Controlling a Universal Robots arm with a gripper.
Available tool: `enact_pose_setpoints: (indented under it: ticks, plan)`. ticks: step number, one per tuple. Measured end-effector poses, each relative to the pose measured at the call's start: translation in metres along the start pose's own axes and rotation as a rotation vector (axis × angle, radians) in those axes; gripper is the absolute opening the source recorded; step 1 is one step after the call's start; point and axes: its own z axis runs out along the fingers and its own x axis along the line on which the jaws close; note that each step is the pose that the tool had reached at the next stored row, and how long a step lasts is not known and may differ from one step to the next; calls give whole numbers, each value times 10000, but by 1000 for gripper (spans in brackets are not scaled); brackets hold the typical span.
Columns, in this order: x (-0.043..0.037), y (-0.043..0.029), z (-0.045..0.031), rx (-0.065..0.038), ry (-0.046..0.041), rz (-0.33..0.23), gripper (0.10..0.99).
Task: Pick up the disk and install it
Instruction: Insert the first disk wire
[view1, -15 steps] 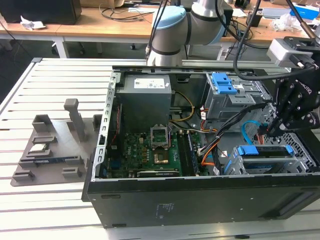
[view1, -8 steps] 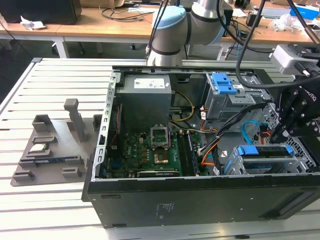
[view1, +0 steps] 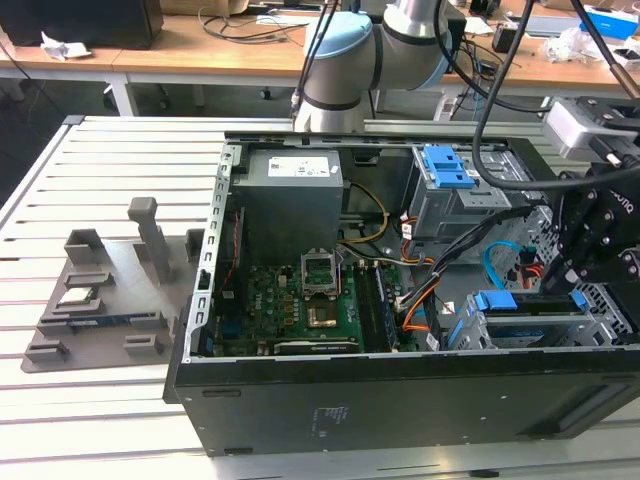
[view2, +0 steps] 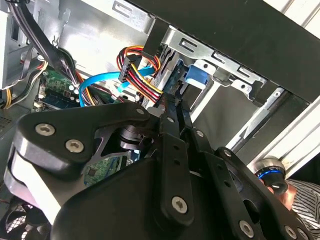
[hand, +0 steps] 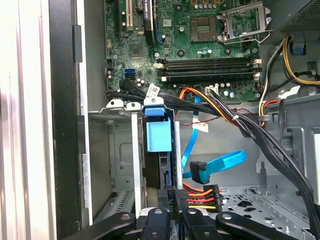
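The disk stands on edge in the lower bay at the front corner of the open computer case, on the exterior view's right. Its blue plastic end tab sits between the bay's metal walls, and the same tab appears in the second wrist view. My black gripper hangs right over that bay. In both wrist views its fingers lie pressed together with nothing between them. The gripper tip rests at the disk's near edge.
A red, yellow and black power plug and a blue data cable lie beside the bay. The motherboard, the power supply and an upper drive cage with a blue latch occupy the case. A grey fixture tray sits at the left.
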Motion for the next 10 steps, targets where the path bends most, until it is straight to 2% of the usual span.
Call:
enact_pose_setpoints:
  ticks: [10]
  plan:
    - [-3, -28, 31, 0, 1, 0, 165]
